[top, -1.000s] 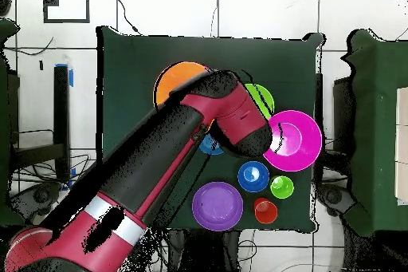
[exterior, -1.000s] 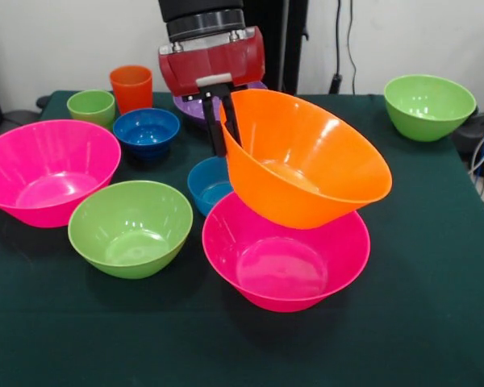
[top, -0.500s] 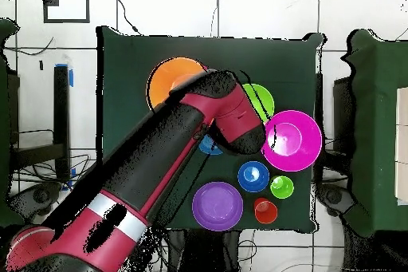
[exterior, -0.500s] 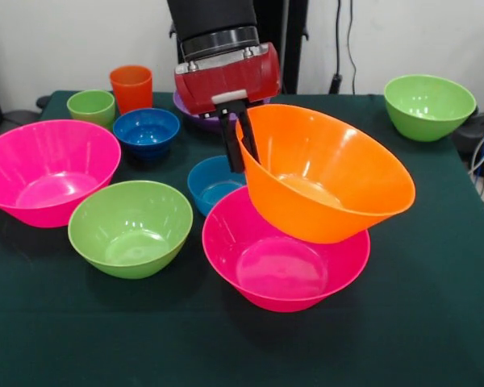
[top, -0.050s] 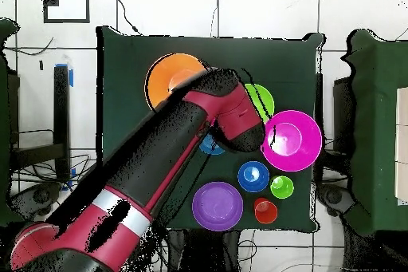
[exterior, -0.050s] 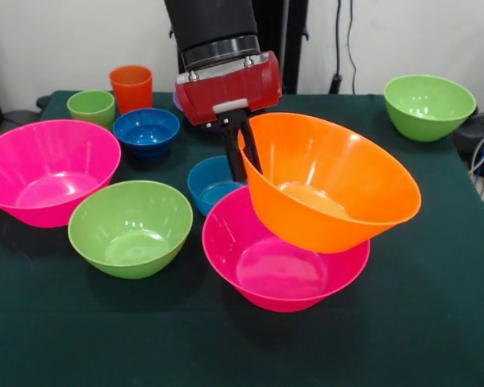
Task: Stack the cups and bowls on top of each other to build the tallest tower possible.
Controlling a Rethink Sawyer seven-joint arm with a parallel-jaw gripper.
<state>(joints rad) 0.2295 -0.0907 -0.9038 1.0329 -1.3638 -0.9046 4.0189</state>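
Observation:
My gripper is shut on the rim of the big orange bowl, at its left in the front view, one finger inside the rim and one outside. The bowl hangs tilted, its base low over a big pink bowl; I cannot tell if they touch. Seen from overhead, the orange bowl shows beside the arm, which hides the gripper. A second pink bowl, a green bowl and two small blue bowls stand singly. The orange cup and the light-green cup are at the back left.
Another green bowl sits alone at the back right corner. The purple bowl is near the robot's base, almost hidden behind the gripper in the front view. The dark green table cloth ends just past the right-hand bowl.
The gripper has carried the orange bowl to the right in the front view and a little lower, so it now hangs less squarely over the pink bowl. The other bowls and cups stayed put.

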